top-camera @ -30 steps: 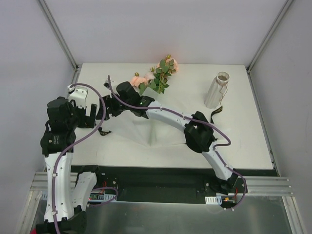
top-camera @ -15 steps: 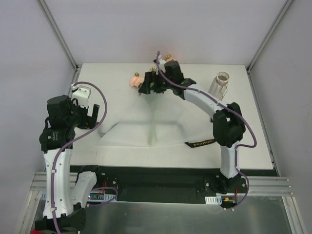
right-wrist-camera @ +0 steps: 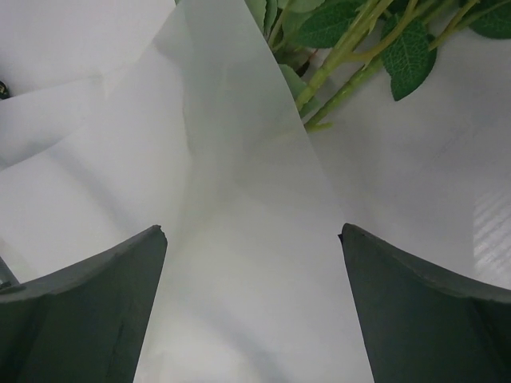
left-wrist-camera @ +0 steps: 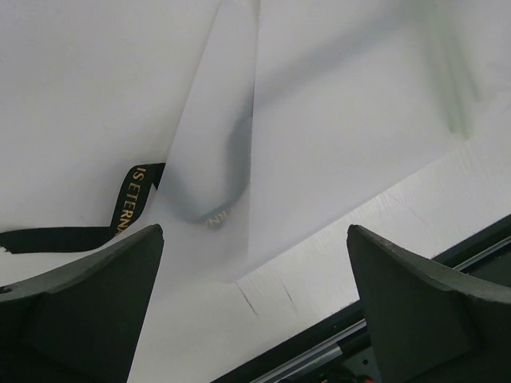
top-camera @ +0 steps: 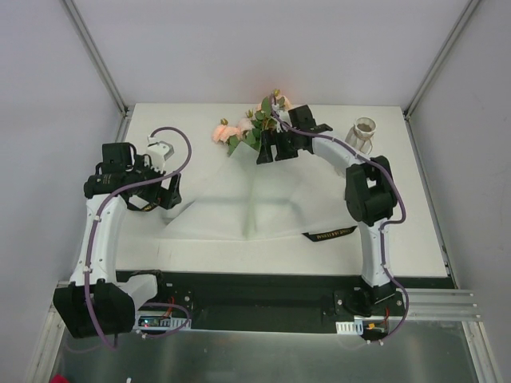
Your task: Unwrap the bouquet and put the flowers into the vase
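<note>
Flowers [top-camera: 249, 128]: still wrapped, blooms pointing away. The upper stems and leaves are just ahead of my right fingers [right-wrist-camera: 80, 311] and a little toward their right side, not yet between them. Right fingers are spread wide and hold nothing; a raised fold of the white wrapping paper [right-wrist-camera: 239, 183] sits in the gap beneath them. Left fingers [left-wrist-camera: 80, 311] are likewise wide apart and empty, hovering over the paper's edge. The dark ribbon [left-wrist-camera: 132, 199] lies slack just beyond one tip, partly tucked under the sheet. Vase [top-camera: 364, 128] is upright, off to the right of the right fingers, partly behind that arm. My reading: unwrapping looks only part done, with the paper still over the stems and the bow undone. The next move, I judge, calls for closing the right fingers on the paper's edge, then pulling it open off the stems.
</note>
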